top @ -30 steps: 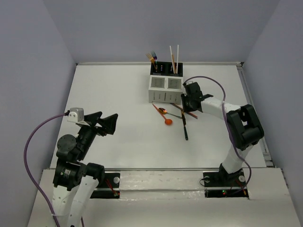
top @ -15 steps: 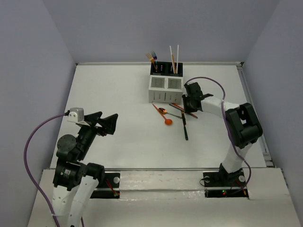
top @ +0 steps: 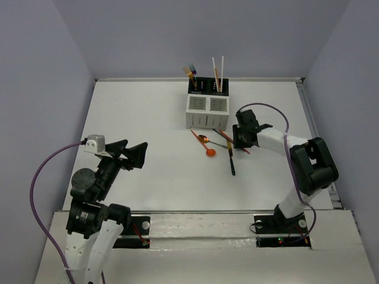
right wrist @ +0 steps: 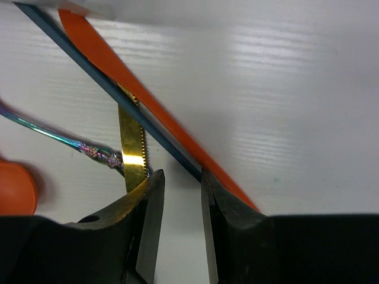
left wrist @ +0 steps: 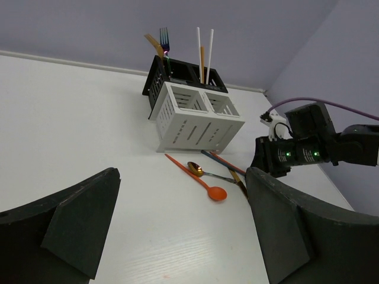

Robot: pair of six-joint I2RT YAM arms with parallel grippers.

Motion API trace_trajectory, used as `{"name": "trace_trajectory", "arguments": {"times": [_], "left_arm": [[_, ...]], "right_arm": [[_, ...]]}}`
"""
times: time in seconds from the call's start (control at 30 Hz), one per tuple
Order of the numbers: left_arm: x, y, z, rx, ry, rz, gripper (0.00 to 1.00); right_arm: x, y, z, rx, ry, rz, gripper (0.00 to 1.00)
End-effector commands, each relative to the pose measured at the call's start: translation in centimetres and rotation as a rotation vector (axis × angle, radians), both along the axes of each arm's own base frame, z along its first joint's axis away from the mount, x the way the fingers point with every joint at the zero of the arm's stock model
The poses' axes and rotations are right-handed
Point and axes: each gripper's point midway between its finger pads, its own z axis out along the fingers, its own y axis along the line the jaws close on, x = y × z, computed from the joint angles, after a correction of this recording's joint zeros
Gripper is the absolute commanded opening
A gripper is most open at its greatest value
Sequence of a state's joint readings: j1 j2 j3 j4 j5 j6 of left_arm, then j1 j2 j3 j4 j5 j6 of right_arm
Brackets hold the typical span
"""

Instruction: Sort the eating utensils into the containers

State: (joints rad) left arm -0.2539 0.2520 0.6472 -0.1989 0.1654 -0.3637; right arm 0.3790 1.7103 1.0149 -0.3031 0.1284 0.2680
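Eating utensils [top: 210, 152]: some standing upright in the black rear boxes of the caddy [top: 206, 111], forks [top: 190, 71] and white sticks [top: 218, 68] among them; the rest loose on the table [top: 136, 118], just in front of the caddy's white boxes, crossed over one another.

Thin and stiff, probably light; smooth and flat on the table, so likely slippery and hard to get under; best taken across a narrow handle, at a stretch free of neighbours, not at a crossing.

Right pincer [right wrist: 180, 177] low over the heap's right end, in front of the caddy and a little to its right; fingers parted by a narrow slot, with bare table visible between, nothing pinched. Gold-bladed knife [right wrist: 131, 145] passing under one finger; dark slim stick [right wrist: 89, 72] and orange knife [right wrist: 89, 44] side by side, touching, slanting under the other, with the stick's end at the slot's edge. Iridescent handle [right wrist: 89, 151] and orange spoon [left wrist: 216, 193] further along, before the caddy's middle.

Left pincer [left wrist: 182, 173] spread wide, empty, well apart from the caddy, off to its front left.
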Motion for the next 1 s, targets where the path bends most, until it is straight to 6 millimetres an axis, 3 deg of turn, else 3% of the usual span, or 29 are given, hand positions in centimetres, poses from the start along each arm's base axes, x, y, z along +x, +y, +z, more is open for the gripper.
{"name": "trace_trajectory", "arguments": {"times": [0.0,0.13,0.3,0.43,0.6,0.97], "left_arm": [[-0.1,-0.3,1.2,-0.001,-0.059,-0.017,0.99],[0.0,-0.3,1.2,0.001,-0.056,-0.018,0.99],[0.1,-0.3,1.1,0.001,-0.055,-0.015,0.99],[0.2,-0.3,1.0,0.003,-0.049,-0.015,0.99],[0.2,-0.3,0.9,0.002,-0.045,-0.014,0.99],[0.2,-0.4,0.9,0.004,-0.046,-0.020,0.99]], "right_arm": [[-1.6,-0.3,1.9,0.042,-0.009,-0.020,0.38],[-2.2,0.2,3.0,0.070,-0.007,0.014,0.39],[-1.1,1.1,4.0,0.094,-0.044,0.058,0.38],[0.3,1.8,3.7,0.068,-0.040,0.090,0.31],[2.0,1.7,3.1,0.014,-0.023,0.097,0.34],[1.5,2.1,0.8,0.018,0.048,0.107,0.32]]}}
